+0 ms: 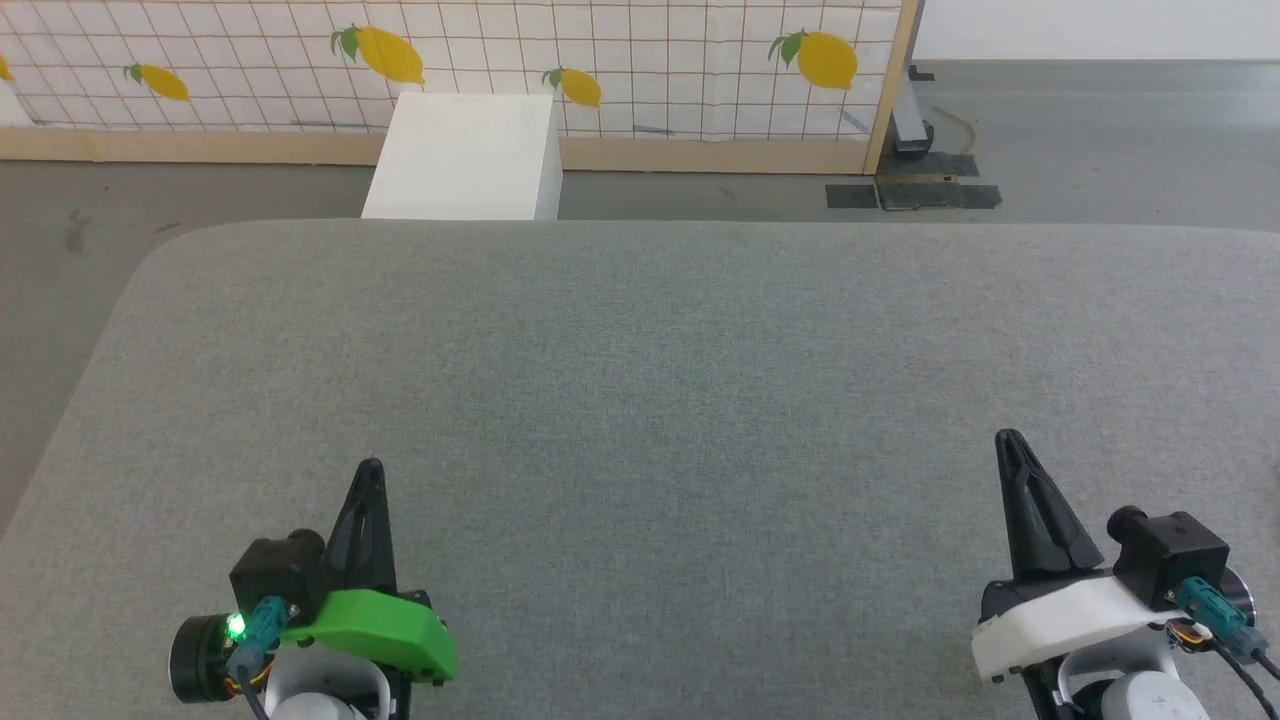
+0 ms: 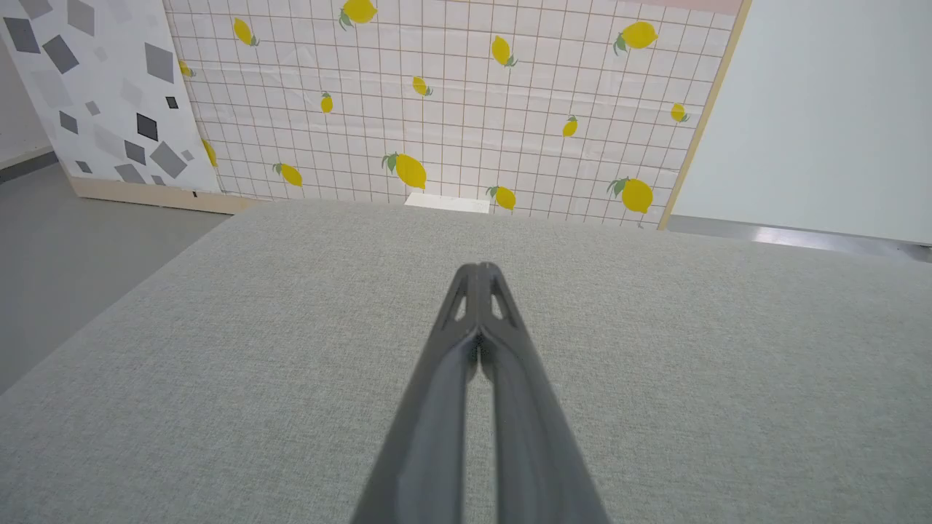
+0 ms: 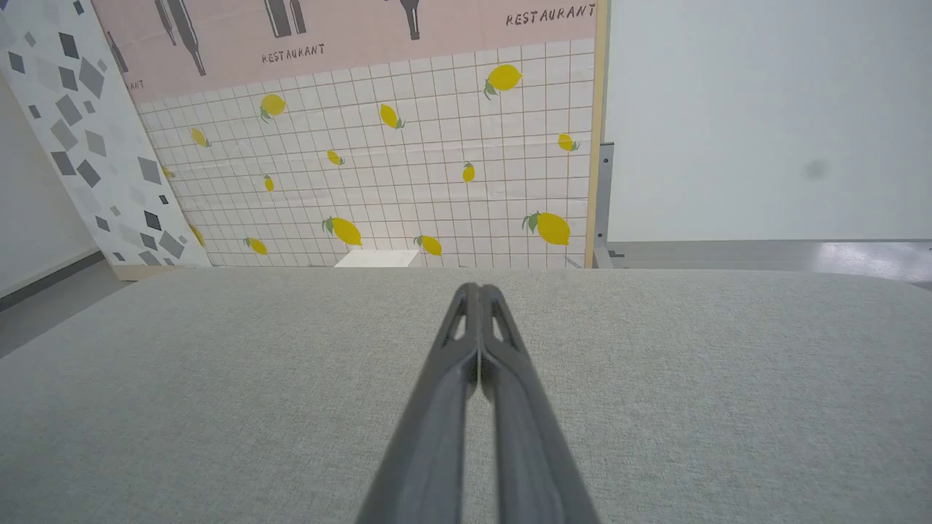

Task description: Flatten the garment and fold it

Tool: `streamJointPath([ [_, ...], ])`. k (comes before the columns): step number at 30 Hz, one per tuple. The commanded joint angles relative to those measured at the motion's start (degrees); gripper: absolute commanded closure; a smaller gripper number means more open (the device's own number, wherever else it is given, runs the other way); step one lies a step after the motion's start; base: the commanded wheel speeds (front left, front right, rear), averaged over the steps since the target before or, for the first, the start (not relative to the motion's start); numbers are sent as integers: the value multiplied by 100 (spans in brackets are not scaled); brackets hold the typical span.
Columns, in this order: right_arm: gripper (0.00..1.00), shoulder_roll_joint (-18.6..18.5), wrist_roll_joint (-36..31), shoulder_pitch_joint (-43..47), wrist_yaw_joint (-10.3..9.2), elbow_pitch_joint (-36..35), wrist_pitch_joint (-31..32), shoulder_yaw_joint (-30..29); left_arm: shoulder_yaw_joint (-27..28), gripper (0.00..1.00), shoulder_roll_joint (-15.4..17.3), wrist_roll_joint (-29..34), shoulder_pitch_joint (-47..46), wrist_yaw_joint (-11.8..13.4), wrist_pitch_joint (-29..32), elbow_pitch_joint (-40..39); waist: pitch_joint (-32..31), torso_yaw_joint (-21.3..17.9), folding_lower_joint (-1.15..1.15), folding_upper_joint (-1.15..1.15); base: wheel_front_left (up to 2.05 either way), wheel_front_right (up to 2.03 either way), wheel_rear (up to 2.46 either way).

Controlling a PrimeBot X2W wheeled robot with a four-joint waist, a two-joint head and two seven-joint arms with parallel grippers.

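Nearest, the left tool (image 1: 368,468) and right tool (image 1: 1006,440) sit well apart at the near side of the grey desk (image 1: 660,360), both clenched on nothing. Bare floor (image 1: 60,260) borders the desk's rounded far-left corner. A white box (image 1: 465,155) stands beyond the far edge, before a lemon-tiled panel (image 1: 650,60).

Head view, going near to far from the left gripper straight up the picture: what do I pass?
In order: left gripper, fingers together → grey fabric table top → white box beyond the table's far edge → lemon-print tiled panel.
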Motion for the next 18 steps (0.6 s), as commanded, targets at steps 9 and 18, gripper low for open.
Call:
streamJointPath([
  [9, 100, 1, -147, 39, -2, -117, 158, 15, 40, 100, -32, 147, 57, -23, 149, -117, -20, -1, 0, 0, 0, 0, 0],
  [18, 100, 1, -219, 47, -3, -178, 262, 19, 57, 100, -39, 235, 70, -29, 254, -187, -35, -2, 0, 0, 0, 0, 0],
])
